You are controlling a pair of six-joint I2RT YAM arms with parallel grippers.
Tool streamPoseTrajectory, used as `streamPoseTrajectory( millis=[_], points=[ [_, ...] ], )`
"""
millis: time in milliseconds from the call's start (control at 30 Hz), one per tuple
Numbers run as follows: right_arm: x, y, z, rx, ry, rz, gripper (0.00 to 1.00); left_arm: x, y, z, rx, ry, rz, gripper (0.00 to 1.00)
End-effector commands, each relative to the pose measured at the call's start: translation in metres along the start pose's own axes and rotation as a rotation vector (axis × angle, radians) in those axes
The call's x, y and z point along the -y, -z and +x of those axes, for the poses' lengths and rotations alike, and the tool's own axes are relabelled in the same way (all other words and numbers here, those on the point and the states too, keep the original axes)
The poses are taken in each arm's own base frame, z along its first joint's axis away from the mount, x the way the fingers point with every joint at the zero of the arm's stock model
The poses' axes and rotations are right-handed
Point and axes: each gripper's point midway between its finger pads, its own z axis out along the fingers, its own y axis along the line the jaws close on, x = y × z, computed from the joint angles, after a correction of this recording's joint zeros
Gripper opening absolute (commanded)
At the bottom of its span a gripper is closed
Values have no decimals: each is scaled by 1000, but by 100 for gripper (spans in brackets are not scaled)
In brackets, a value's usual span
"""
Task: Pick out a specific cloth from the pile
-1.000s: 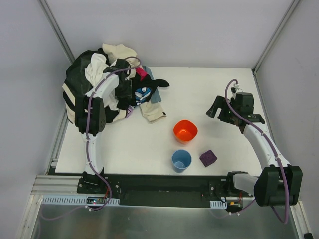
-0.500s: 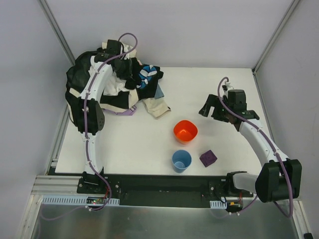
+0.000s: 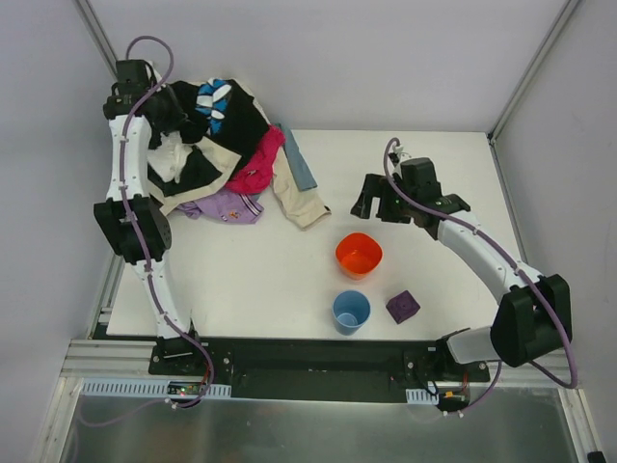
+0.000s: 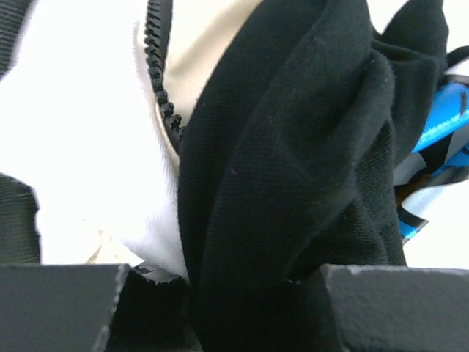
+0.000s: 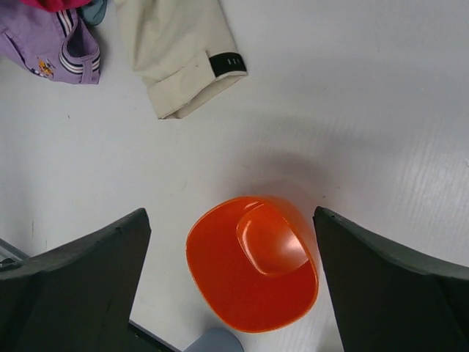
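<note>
Left jaws: at the far left corner, clamped on a fold of black garment (image 4: pixel 293 183). Black fabric fills the gap between them, and a zip (image 4: pixel 163 88) on cream cloth sits just beside.

The garment spreads from these jaws over the pile (image 3: pixel 198 169).

Lavender cloth (image 3: pixel 227 205): lies on the surface (image 3: pixel 289 280), touching the pile's near edge. A striped cuff shows. It is well apart from the left jaws, on the arm-base side of them, and not gripped.

Right jaws: spread wide, nothing held. The orange bowl (image 5: pixel 253 264) shows between them in the wrist view, untouched. The lavender cloth is well off to their left, past a cream sleeve (image 5: pixel 183 59).

A magenta cloth (image 3: pixel 255 164) lies just beyond the lavender one. A blue cup (image 3: pixel 351 311) and a purple block (image 3: pixel 402 307) sit near the bowl.
</note>
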Motion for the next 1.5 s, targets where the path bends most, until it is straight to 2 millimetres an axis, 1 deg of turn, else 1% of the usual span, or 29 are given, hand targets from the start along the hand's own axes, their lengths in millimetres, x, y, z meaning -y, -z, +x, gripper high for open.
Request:
streamPoseTrajectory(
  millis=[0,33,67,133,233,300,400,533,667,767,833,900,933,967,1000,1033,1100,1167,1233,1333,1400,1467],
  points=[
    [-30,-4,-22,51,16,-38,96,5,94,-95,427,-57,-154,0],
    [-36,-8,-21,43,25,-45,96,-16,97,-96,454,-46,-259,0],
    [-41,-10,-20,35,31,-51,96,-29,105,-99,481,-43,-338,0],
    [-53,-15,-19,22,43,-69,96,-55,108,-95,487,-47,-462,0],
    [-66,-25,-15,-5,57,-86,96,-92,101,-81,452,-34,-590,0],
    [-76,-31,-13,-18,66,-102,96,-111,89,-70,407,-31,-642,0],
    [-91,-38,-6,-50,81,-123,96,-137,63,-48,313,-13,-684,0],
    [-108,-52,0,-85,88,-148,95,-163,28,-14,182,15,-693,0],
    [-133,-65,10,-133,102,-183,96,-182,-1,18,66,34,-680,0],
    [-155,-76,12,-159,103,-219,96,-191,-15,40,-12,68,-650,0],
    [-174,-83,16,-179,108,-247,96,-190,-19,47,-44,93,-617,0],
    [-187,-97,22,-207,102,-264,96,-184,-20,48,-55,125,-574,1],
    [-194,-99,22,-210,102,-275,96,-180,-19,49,-63,139,-552,1],
    [-201,-108,25,-226,87,-285,96,-177,-16,51,-67,161,-539,1],
    [-212,-108,20,-219,82,-307,96,-175,-15,51,-67,171,-524,1],
    [-216,-118,25,-240,62,-315,96,-171,-14,52,-75,177,-503,2],
    [-232,-128,25,-250,34,-351,96,-166,-12,52,-83,185,-470,5],
    [-248,-137,27,-265,9,-384,96,-160,-6,50,-80,186,-449,6],
    [-257,-150,34,-289,-24,-398,96,-157,1,49,-76,190,-443,6],
    [-261,-167,43,-313,-98,-404,96,-148,7,48,-75,192,-408,7],
    [-257,-182,54,-335,-144,-395,96,-145,9,50,-79,190,-397,8],
    [-254,-190,60,-345,-180,-391,96,-146,8,53,-87,191,-400,9]
  ],
)
